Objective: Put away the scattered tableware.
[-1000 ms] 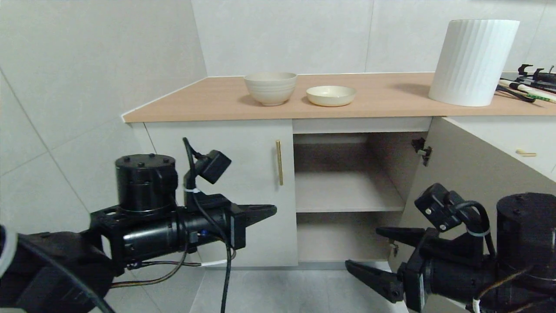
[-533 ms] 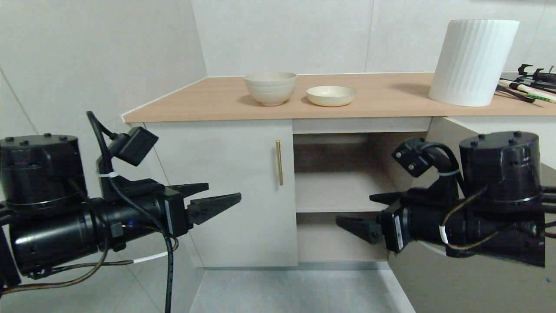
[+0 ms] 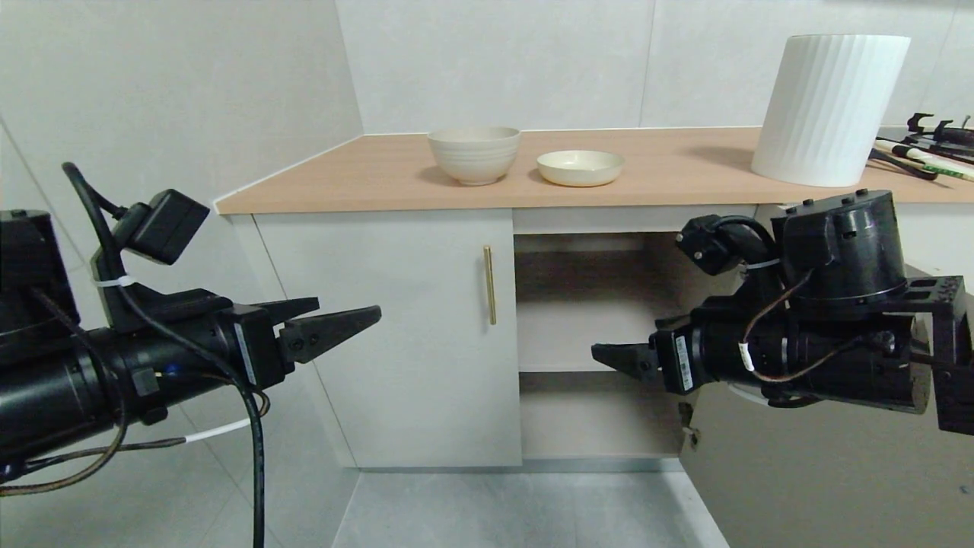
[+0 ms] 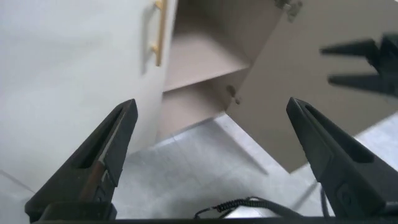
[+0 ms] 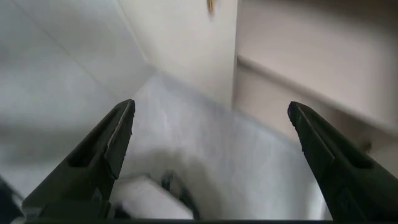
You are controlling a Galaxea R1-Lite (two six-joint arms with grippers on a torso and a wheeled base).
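Counter (image 3: 365,179) w/ bowl (image 3: 473,154), dish (image 3: 580,167), cabinet (image 3: 601,335) open, jaws apart

Head camera stands back, looking forward and slightly down over the tabletop (image 3: 365,179) and open cabinet (image 3: 601,274). Wrist cameras ride close behind the left tool (image 4: 211,102) and right tool (image 5: 210,104), aimed low at the floor (image 4: 205,162); all three share the cabinet shelf (image 3: 601,335).

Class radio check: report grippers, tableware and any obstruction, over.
Left gripper and right gripper open, both empty, below the counter. Bowl and dish on counter, untouched. Open cabinet door beside right gripper.
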